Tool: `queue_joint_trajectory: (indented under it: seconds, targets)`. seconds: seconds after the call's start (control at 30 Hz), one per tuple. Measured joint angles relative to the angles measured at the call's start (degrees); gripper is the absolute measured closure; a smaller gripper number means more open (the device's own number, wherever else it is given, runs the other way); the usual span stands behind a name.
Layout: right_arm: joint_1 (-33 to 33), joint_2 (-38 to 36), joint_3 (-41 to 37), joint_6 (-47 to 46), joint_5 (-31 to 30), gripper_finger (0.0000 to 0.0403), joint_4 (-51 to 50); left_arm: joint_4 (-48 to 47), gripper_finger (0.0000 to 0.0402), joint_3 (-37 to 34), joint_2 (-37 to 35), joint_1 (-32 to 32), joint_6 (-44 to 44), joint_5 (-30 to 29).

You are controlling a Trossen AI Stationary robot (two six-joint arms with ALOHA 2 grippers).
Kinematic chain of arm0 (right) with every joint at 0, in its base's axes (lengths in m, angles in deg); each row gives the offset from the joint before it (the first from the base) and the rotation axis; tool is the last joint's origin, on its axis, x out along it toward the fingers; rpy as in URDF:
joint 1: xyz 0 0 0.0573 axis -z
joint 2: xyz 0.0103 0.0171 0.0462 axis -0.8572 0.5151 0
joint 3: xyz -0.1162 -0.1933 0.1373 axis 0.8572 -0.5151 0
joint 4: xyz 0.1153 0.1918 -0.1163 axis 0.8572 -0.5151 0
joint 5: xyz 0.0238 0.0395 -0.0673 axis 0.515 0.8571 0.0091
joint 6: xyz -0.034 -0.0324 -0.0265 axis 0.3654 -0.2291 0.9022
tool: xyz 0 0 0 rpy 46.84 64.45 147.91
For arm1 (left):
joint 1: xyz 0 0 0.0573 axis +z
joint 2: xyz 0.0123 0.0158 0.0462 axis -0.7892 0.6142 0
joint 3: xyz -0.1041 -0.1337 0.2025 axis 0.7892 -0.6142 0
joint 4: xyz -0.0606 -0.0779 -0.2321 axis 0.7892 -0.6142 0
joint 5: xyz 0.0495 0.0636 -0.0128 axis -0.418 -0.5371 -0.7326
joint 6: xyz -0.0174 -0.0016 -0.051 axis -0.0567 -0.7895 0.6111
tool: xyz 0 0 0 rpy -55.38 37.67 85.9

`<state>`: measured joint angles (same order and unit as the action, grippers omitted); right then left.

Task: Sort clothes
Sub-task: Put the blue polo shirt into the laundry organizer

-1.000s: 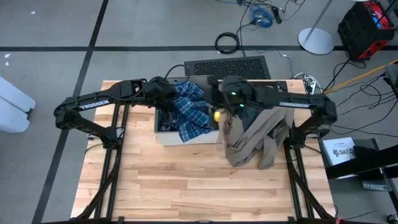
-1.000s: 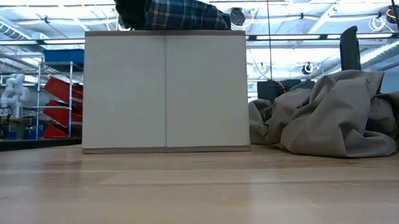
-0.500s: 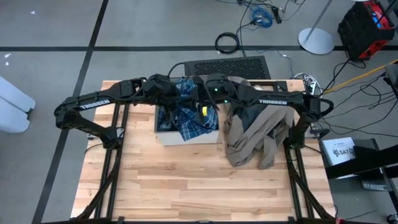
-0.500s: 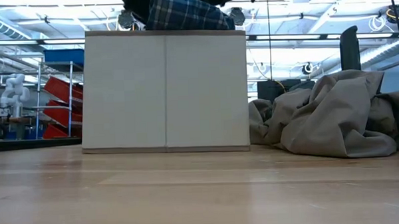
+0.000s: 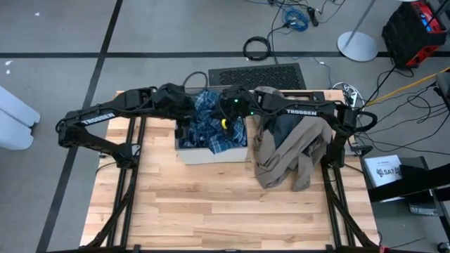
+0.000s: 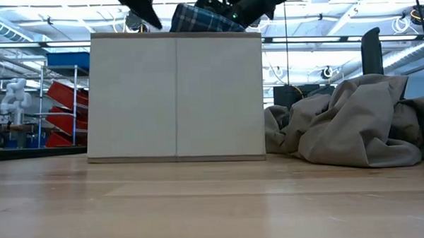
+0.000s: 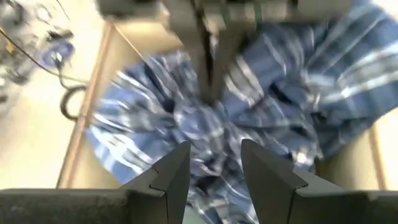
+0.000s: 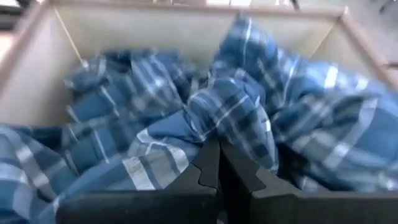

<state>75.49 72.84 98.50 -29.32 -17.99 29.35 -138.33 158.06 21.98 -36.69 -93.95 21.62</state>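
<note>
Plaid shirt (image 5: 214, 126) bunched in cardboard box (image 6: 176, 95). Right hand (image 8: 214, 163) pressed together, pinching a shirt fold; left hand (image 7: 214, 163) spread above it. Next: lift shirt clear toward taupe pile (image 5: 292, 158).

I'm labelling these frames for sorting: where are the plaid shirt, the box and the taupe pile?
plaid shirt (image 8: 236, 118): right wrist view, bunched fold in the middle.
box (image 6: 176, 99): low view, front wall.
taupe pile (image 5: 281, 165): high view, lower part of the heap.
</note>
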Motion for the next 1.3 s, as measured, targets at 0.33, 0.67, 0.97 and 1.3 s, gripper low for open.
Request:
queue_joint_trajectory:
  seconds: [0.33,0.67,0.97,1.3]
  targets:
    - [2.18,7.15,0.04,0.51,-3.33,0.0403,-1.83,2.43,0.0251,1.46,-0.26,-0.22,5.94,6.4]
    - [2.23,10.25,0.07,-1.17,-28.45,0.0403,-4.87,2.65,0.0251,1.42,-0.05,-0.2,7.03,6.75]
    - [0.83,7.1,0.0,2.69,-16.95,0.0398,-10.94,2.66,0.0251,1.4,-0.07,-0.2,7.01,7.4]
    - [-1.66,-2.75,-0.02,5.58,-14.76,0.0291,-10.06,2.72,0.0251,1.38,-0.07,-0.2,6.96,7.4]
